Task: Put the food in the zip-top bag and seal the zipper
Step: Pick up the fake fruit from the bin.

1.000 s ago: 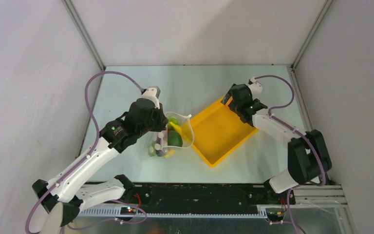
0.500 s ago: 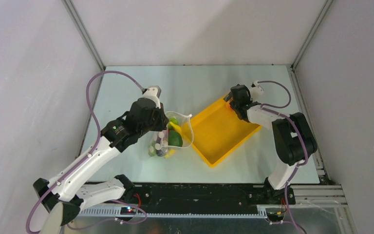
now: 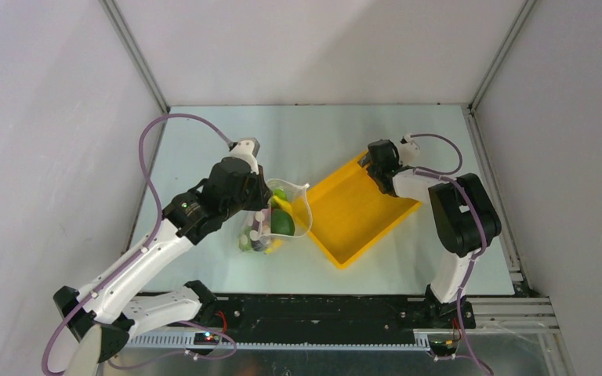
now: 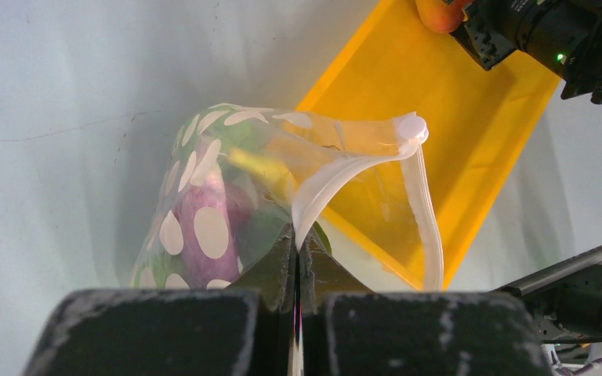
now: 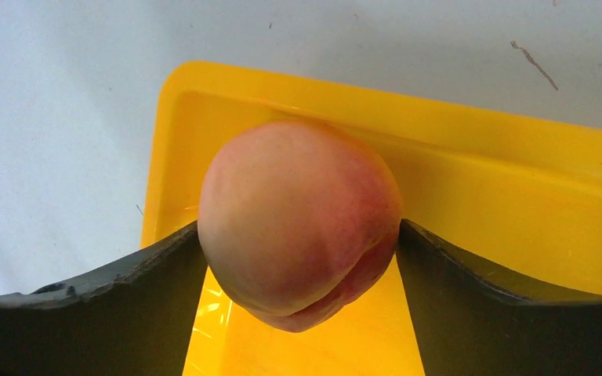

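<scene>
The zip-top bag (image 3: 278, 219) stands on the table with its mouth open toward the yellow tray. My left gripper (image 4: 298, 235) is shut on the bag's white zipper (image 4: 345, 168) at the mouth edge. Inside the bag I see food: a purple eggplant (image 4: 204, 227), a round green fruit (image 3: 282, 223) and a yellow banana (image 3: 281, 202). At the tray's far corner my right gripper (image 5: 298, 243) has a peach (image 5: 298, 219) between its fingers, which touch it on both sides. The peach is hidden under the gripper in the top view.
The yellow tray (image 3: 353, 227) lies at an angle right of the bag, its near wall close to the bag's mouth. Metal frame posts and grey walls enclose the table on three sides. The right arm's elbow (image 3: 458, 211) stands tall beside the tray's right corner.
The right arm folded its elbow in and the gripper slid slightly left into the tray's far corner, its jaws narrowing onto the peach. The left arm and bag stayed still.
</scene>
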